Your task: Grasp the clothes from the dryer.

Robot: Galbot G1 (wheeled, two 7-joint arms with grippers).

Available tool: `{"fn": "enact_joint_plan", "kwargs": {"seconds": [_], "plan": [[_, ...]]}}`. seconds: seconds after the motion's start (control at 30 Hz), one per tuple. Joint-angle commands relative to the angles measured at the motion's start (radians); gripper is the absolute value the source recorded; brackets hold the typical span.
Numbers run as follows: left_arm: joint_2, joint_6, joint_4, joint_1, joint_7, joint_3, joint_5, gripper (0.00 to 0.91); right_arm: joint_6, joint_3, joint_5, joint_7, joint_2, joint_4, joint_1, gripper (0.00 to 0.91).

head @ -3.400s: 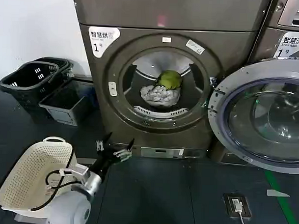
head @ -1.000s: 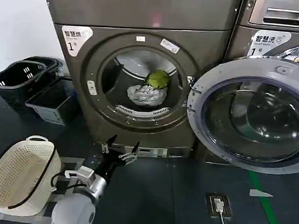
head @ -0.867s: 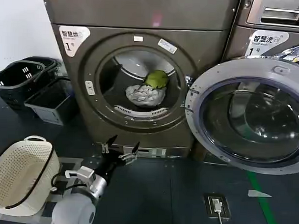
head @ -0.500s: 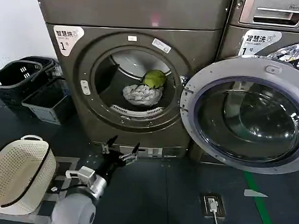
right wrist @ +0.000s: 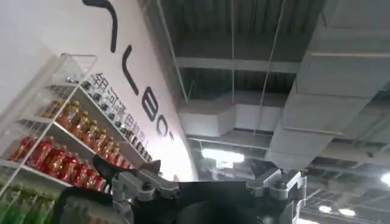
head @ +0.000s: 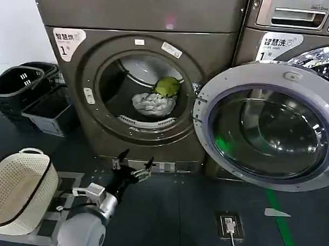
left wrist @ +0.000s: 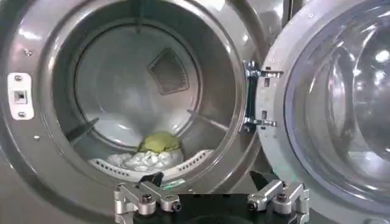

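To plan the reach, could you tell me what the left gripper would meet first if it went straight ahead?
Probably the dryer: the open left gripper sits low, so the bronze front or porthole lip below the clothes likely comes first. Depth is unclear.

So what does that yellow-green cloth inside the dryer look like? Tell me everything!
The yellow-green bundle is a small, soft, crumpled lump of fabric, rounded like a ball. It sits inside the dryer, in the dark drum, behind and partly on top of the bigger whitish-grey bundle, touching it. Nothing is holding it. The left gripper hangs open, low in front of the dryer, well short of the porthole, whose door is swung wide open.
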Motion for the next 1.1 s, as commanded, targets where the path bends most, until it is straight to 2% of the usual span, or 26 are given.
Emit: {"fn": "enact_joint_plan", "kwargs": {"seconds": [0.03, 1.1], "plan": [[-0.002, 0.007, 0.001, -0.009, -0.026, -0.002, 0.001, 0.907, 0.011, -0.003, 0.018, 0.001, 0.001, -0.001, 0.001, 0.907], [-0.009, 0.018, 0.002, -0.028, -0.043, -0.001, 0.023, 0.907, 0.027, -0.019, 0.021, 0.002, -0.002, 0.002, 0.017, 0.907]]}}
